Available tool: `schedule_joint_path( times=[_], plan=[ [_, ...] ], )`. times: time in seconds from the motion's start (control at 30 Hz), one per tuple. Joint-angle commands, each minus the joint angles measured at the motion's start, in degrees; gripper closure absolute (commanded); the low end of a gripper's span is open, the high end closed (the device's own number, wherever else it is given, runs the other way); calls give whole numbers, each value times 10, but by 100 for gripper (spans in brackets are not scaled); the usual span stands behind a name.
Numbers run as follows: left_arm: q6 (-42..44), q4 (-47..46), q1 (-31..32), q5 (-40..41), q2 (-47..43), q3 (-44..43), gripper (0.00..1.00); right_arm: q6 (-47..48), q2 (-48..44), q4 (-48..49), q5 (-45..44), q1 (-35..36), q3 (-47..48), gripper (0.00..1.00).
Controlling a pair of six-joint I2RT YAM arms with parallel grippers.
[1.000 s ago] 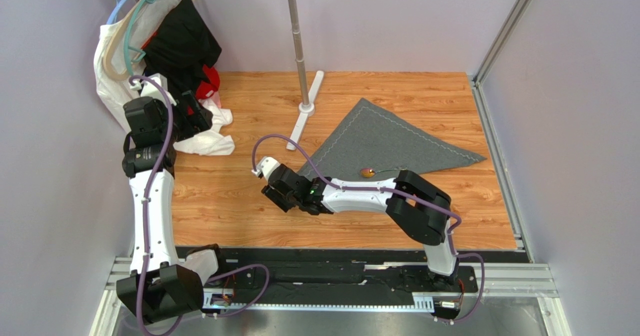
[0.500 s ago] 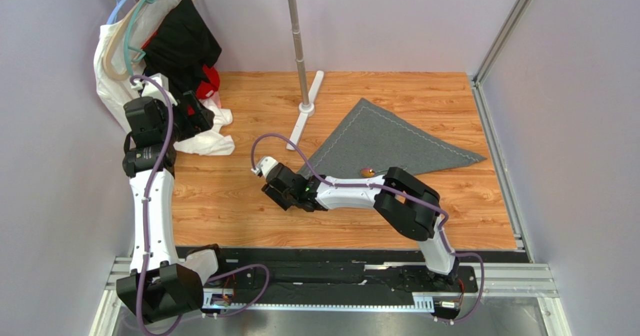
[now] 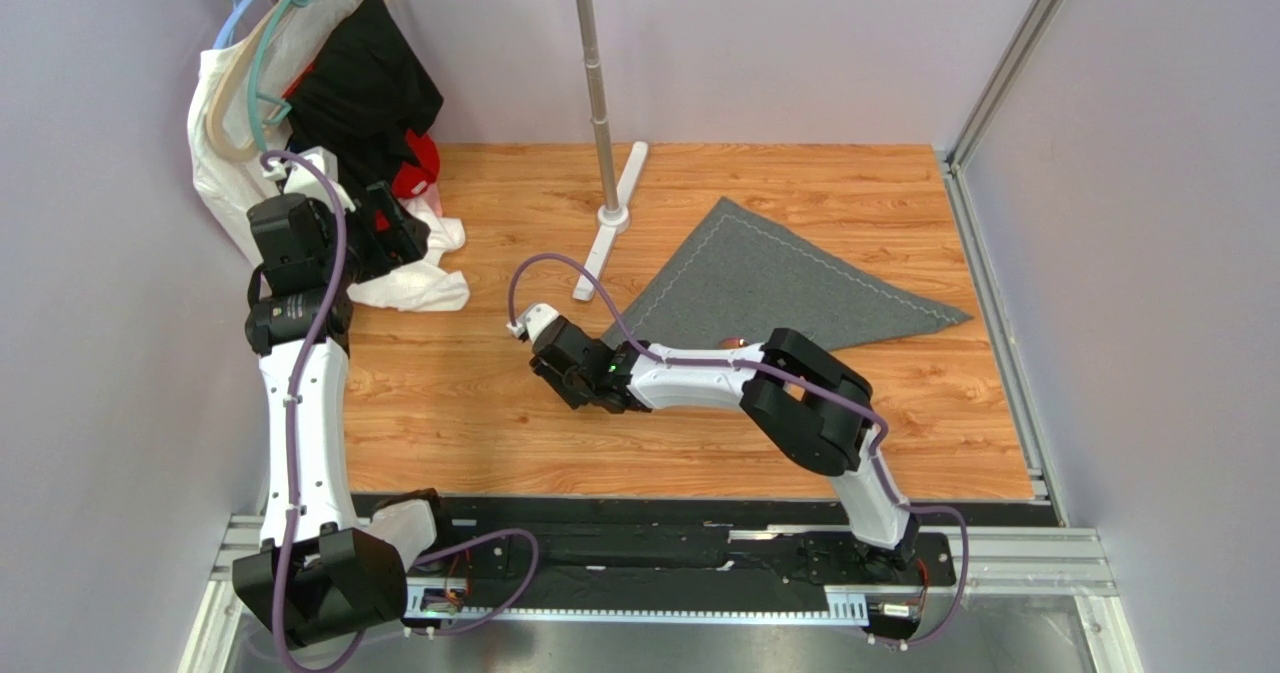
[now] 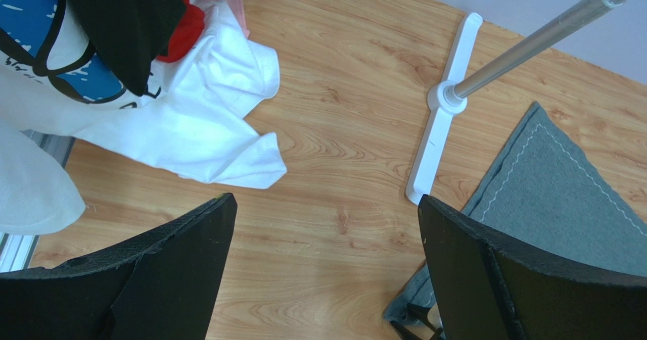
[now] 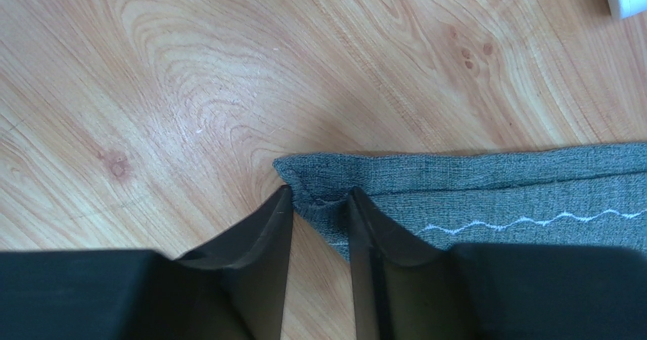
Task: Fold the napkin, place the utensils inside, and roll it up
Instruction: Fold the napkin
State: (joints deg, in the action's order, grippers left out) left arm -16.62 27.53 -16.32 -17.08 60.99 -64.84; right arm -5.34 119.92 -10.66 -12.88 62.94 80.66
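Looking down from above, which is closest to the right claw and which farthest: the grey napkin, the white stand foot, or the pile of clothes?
From the right gripper:
1. Napkin, its corner between the fingers.
2. White stand foot, just beyond, toward the back.
3. Clothes pile, far left corner.

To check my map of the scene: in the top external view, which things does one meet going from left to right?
Hanging clothes → left gripper → right gripper → pole stand → napkin

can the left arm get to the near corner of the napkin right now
Probably not easily. The left hand hangs open by the clothes, far from the napkin, and the right hand already sits at that corner with its fingers either side of the cloth.
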Motion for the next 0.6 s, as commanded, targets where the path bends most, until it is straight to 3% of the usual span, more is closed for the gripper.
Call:
schedule_joint_path(
  times=[0.0, 0.37, 0.57],
  plan=[
    [-8, -19, -4, -9, -3, 1, 1, -12, 29, -22, 17, -1, 16, 73],
    [-5, -18, -4, -2, -9, 1, 1, -50, 15, 1, 82, 11, 27, 97],
    [-4, -20, -4, 2, -14, 2, 1, -122, -5, 27, 100, 30, 34, 100]
  ],
)
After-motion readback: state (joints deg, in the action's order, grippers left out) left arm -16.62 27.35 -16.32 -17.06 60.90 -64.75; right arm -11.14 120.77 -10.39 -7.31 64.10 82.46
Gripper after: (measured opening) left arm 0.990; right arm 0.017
